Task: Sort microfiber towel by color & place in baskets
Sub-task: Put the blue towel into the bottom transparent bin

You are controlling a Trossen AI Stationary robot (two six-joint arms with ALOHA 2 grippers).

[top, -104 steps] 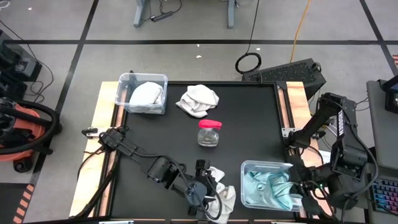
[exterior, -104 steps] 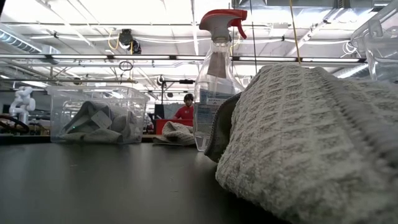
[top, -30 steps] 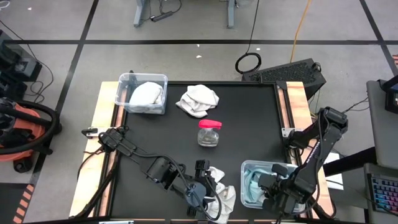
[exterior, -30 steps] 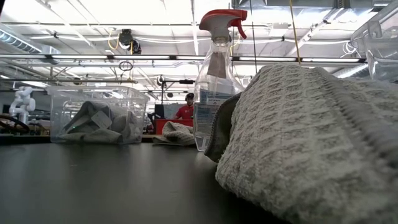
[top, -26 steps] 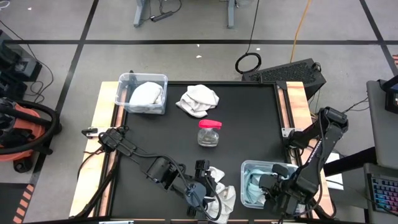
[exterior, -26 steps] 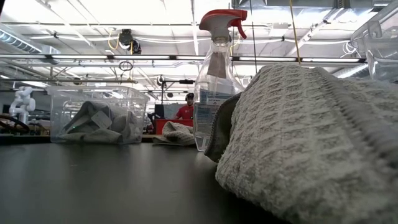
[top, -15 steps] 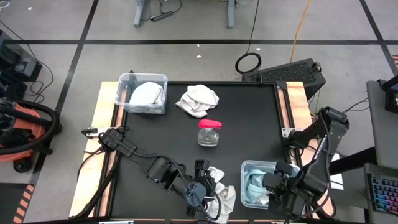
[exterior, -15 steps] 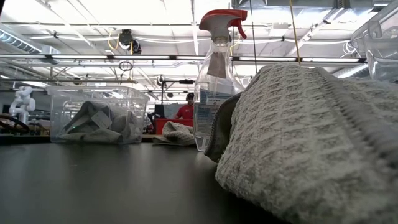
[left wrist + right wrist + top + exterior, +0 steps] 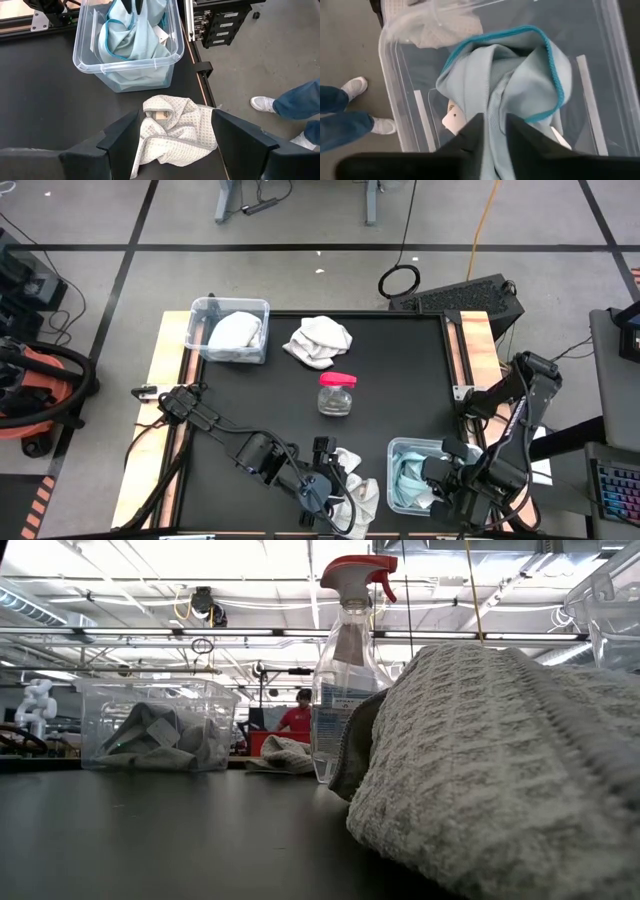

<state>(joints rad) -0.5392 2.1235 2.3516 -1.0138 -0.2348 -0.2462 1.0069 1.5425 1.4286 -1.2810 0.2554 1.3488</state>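
The left gripper (image 9: 175,137), fingers spread wide, hangs well above a crumpled white-grey waffle-weave microfiber towel (image 9: 172,129) at the table's near edge, just beside the clear plastic rectangular basket (image 9: 395,480) where the right gripper (image 9: 492,127) is closing over a light-blue towel (image 9: 520,75); two baskets; a second white-grey towel (image 9: 319,340) lies loose.

The high view looks straight down, the low view level across the black table (image 9: 400,380), both wrist views closely sharing the clear plastic bin of light blue cloths (image 9: 128,55).
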